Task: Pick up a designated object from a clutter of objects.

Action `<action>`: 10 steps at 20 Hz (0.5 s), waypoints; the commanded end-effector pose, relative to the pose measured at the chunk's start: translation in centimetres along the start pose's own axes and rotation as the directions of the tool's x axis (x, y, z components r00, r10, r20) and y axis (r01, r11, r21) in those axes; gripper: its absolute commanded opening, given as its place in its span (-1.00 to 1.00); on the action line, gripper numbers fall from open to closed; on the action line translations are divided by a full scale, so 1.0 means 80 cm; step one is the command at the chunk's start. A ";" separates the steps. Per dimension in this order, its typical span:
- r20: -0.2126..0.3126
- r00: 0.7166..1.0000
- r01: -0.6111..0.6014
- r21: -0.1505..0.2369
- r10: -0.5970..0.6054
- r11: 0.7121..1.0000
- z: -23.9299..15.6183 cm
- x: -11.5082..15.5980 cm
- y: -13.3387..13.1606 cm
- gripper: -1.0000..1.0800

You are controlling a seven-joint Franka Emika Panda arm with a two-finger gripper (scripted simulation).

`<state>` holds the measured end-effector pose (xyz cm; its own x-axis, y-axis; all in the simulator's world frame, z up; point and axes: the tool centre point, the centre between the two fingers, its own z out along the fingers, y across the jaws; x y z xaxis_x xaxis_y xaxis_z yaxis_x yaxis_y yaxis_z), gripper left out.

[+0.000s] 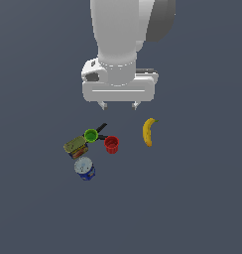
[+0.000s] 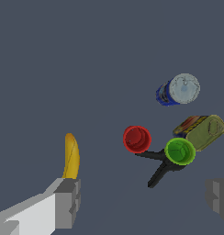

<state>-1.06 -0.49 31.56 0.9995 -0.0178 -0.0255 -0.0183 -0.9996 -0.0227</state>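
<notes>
The boxy can (image 1: 76, 147) with an olive-green top and blue and red-orange sides stands at the exterior view's left of the clutter; it also shows in the wrist view (image 2: 204, 131). Touching or close beside it is the green cup (image 1: 90, 135) (image 2: 180, 151), over the black clamp (image 1: 101, 129) (image 2: 159, 170). The red cup (image 1: 111, 144) (image 2: 137, 138), the round blue silver-topped can (image 1: 85, 168) (image 2: 178, 89) and the yellow banana (image 1: 149, 131) (image 2: 71, 157) lie around. My gripper (image 1: 119, 105) (image 2: 143, 197) hangs open and empty high above the clutter.
The objects rest on a plain dark grey floor (image 1: 192, 198). The white arm body (image 1: 125, 34) fills the upper middle of the exterior view.
</notes>
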 end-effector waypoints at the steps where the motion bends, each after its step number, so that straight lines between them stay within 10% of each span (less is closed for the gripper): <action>1: 0.000 1.000 0.000 0.000 0.000 1.000 0.000 0.000 0.000 0.92; 10: 0.025 0.998 -0.058 -0.018 0.058 0.998 0.010 -0.002 0.036 0.92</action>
<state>-1.26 -2.98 30.74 0.9965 -0.0682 -0.0483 -0.0686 -0.9976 -0.0069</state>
